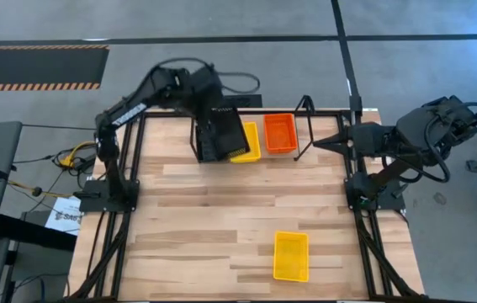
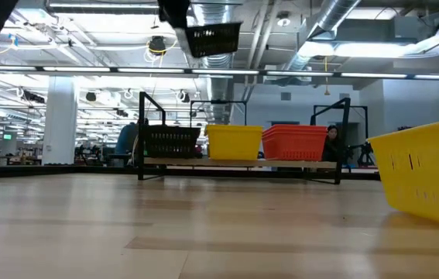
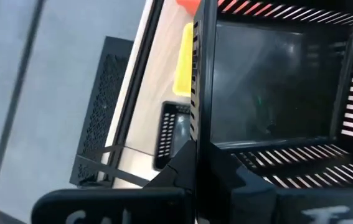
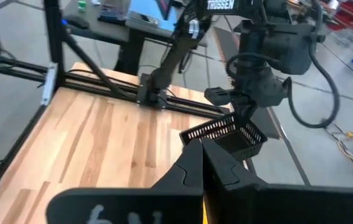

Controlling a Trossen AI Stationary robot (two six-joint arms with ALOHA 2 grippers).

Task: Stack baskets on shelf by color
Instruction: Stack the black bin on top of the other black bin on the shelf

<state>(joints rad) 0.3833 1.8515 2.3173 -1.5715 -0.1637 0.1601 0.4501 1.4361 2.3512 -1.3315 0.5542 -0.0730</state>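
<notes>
We have a black basket (image 1: 221, 135) held up in the air by our left hand (image 1: 209, 114), clamped on one rim of it, and what matters now is that the basket hangs above and to the right of the left end of the shelf (image 1: 305, 105), where a black basket (image 2: 169, 142) already sits. In the low view the carried basket rides well clear of that stack, with open air between them, so we judge the move to come is a descent, with the tray kept level and its long axis matched to the one below. In the high view the basket looks tilted in our grip, so we would expect to square it up before lowering. Just beside the black stack on the shelf sit the yellow baskets (image 1: 247, 141), then the red-orange baskets (image 1: 280, 132). One more yellow basket (image 1: 291, 255) lies alone on the surface (image 1: 188, 219) near the front edge, well apart from the shelf and nearer our right arm. Our right hand (image 1: 322, 145) waits at the shelf's right end, fingers together and holding nothing.
</notes>
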